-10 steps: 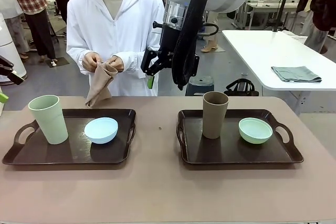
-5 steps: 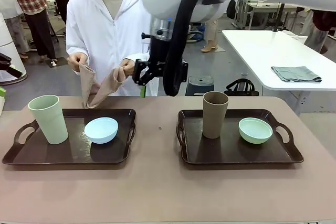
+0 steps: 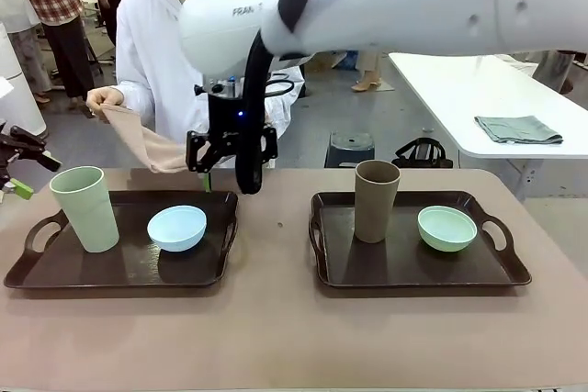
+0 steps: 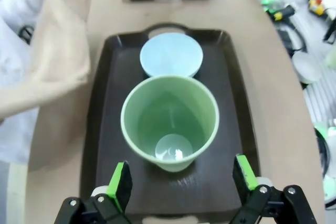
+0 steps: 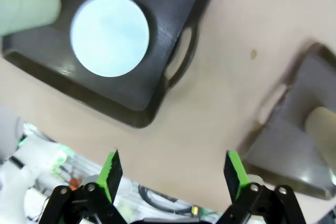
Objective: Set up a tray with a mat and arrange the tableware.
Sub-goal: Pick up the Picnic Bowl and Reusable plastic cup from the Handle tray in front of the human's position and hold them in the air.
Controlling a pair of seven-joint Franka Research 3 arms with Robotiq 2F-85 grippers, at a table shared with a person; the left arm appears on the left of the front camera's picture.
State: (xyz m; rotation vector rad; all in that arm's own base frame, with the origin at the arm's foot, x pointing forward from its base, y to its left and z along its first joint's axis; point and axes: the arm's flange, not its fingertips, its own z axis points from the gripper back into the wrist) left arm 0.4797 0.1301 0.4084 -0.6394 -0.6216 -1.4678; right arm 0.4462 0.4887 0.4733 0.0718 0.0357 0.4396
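Two dark trays lie on the table. The left tray [image 3: 119, 268] holds a pale green cup [image 3: 84, 208] and a light blue bowl [image 3: 177, 228]. On the right tray [image 3: 404, 268] stand a brown cup [image 3: 377, 199] and a pale green bowl [image 3: 447, 228]. A person behind the left tray holds a tan mat [image 3: 138, 140] spread between both hands. My right gripper [image 3: 216, 176] hangs open above that tray's far right corner, near the mat. My left gripper [image 4: 181, 179] is open, just left of the green cup [image 4: 169, 121], with the blue bowl [image 4: 171, 55] beyond. Below the right gripper [image 5: 170, 174] lies bare tabletop between the trays.
A white table [image 3: 478, 89] with a folded grey cloth [image 3: 519, 129] stands at the back right. The right arm's white body [image 3: 386, 2] spans the upper picture. People stand farther back on the left. Bare tabletop lies between the trays and along the near edge.
My right arm has swung left from above the table's middle to the left tray's far right corner. The person has unfolded the mat, drawing one hand out to the left.
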